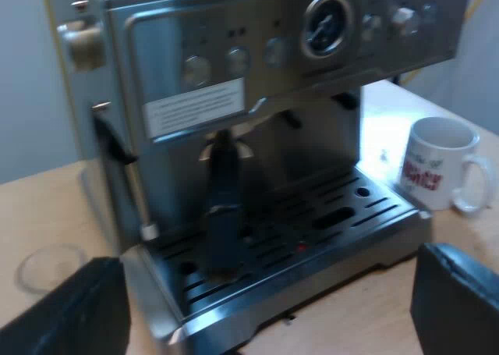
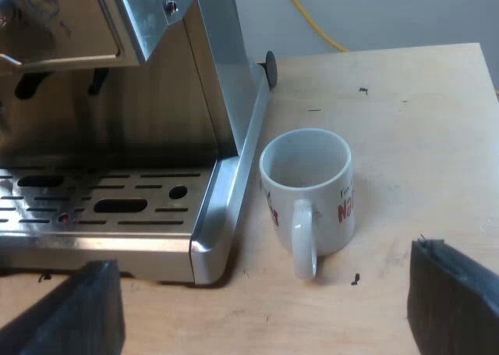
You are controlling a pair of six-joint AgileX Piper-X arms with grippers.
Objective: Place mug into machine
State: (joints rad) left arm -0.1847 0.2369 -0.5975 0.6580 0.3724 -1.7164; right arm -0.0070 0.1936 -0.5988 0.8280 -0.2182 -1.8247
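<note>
1. Your left hand [image 1: 269, 292] was spread wide. Its two black fingers [image 1: 78, 312] stood far apart with nothing between them, and it faced the front of the espresso machine [image 1: 257, 66].
2. Ahead of that hand lay the machine's drip tray [image 1: 343, 214], a slotted metal grate under the front panel with its round gauge [image 1: 327, 23] and its knobs.
3. The metal holder was locked into the machine's front. Its dark handle [image 1: 222, 214] stuck out over the tray toward your left hand.
4. The mug [image 1: 437, 164], white with red lettering, stood upright on the bench [image 1: 47, 207]. It was just beside the tray's corner and outside the machine.
5. A measuring glass [image 1: 51, 265] sat on the bench by the machine's other side, near one finger of your left hand.
6. Your right hand [image 2: 265, 292] was also opened wide and carried nothing. Its fingers [image 2: 456, 300] hung low over the bench [image 2: 405, 121].
7. From that hand you saw the mug [image 2: 306, 191] close ahead, mouth up and clear of both fingers, with its handle turned toward the hand.
8. The mug stood right next to the machine's base [image 2: 226, 214], level with the tray [image 2: 117, 191]. You could not tell whether the two touched.
</note>
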